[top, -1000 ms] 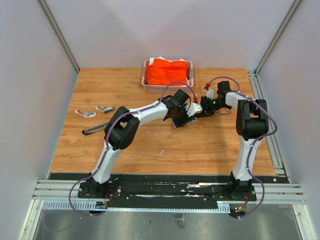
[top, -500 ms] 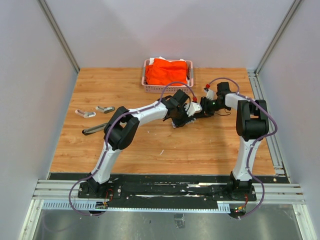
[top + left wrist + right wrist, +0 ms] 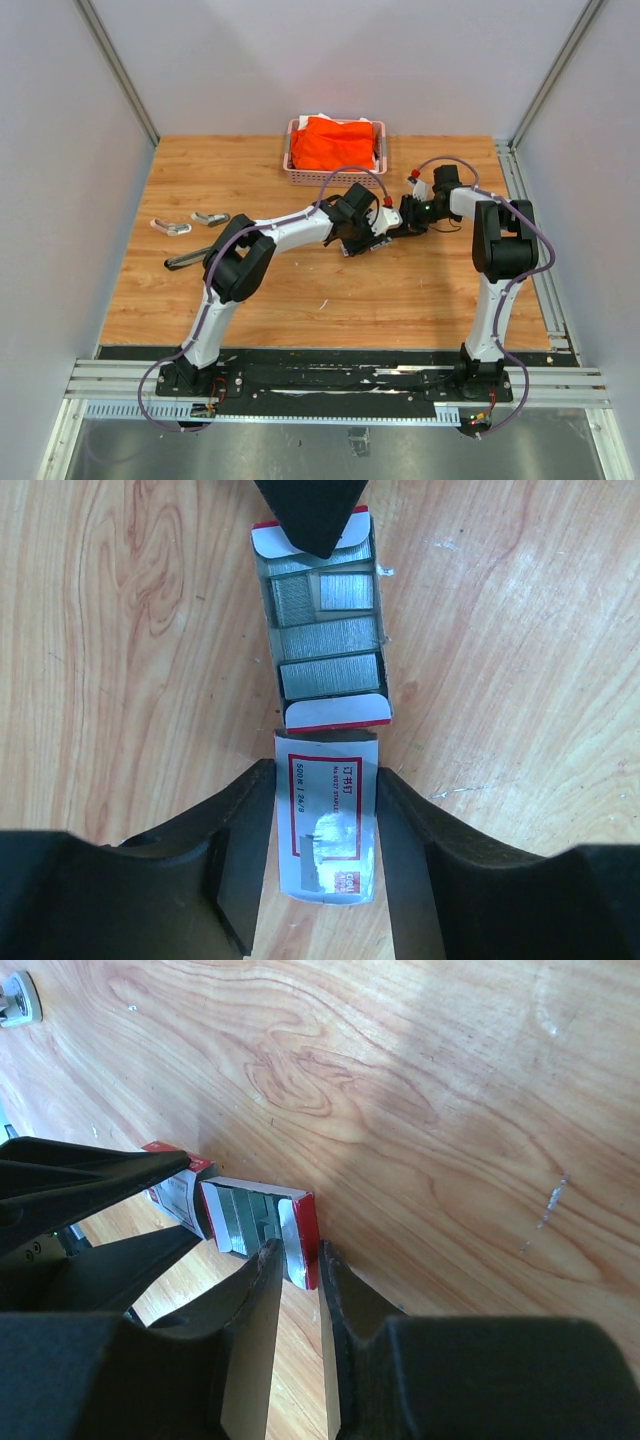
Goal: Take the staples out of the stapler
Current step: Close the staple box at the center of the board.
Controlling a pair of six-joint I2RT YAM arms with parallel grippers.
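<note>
A small staple box lies on the wooden table, its white sleeve with a red label (image 3: 325, 830) pulled apart from its inner tray (image 3: 330, 715). Silvery strips of staples (image 3: 330, 635) fill the tray. My left gripper (image 3: 325, 773) is shut on the sleeve, one finger on each side. My right gripper (image 3: 298, 1250) is shut on the tray's red-and-white end wall (image 3: 303, 1235), and one of its fingertips (image 3: 310, 520) shows at the tray's far end. In the top view both grippers meet at mid-table (image 3: 378, 232). A dark, long stapler (image 3: 188, 259) lies far left, untouched.
A pink basket (image 3: 300, 176) holding orange cloth stands at the back centre, just behind the grippers. Two small silvery objects (image 3: 170, 227) (image 3: 210, 218) lie at the left near the stapler. Grey walls enclose the table on three sides.
The left gripper's fingers have closed slightly onto the sleeve. Both arms have barely shifted, and the box stays at the same spot.
</note>
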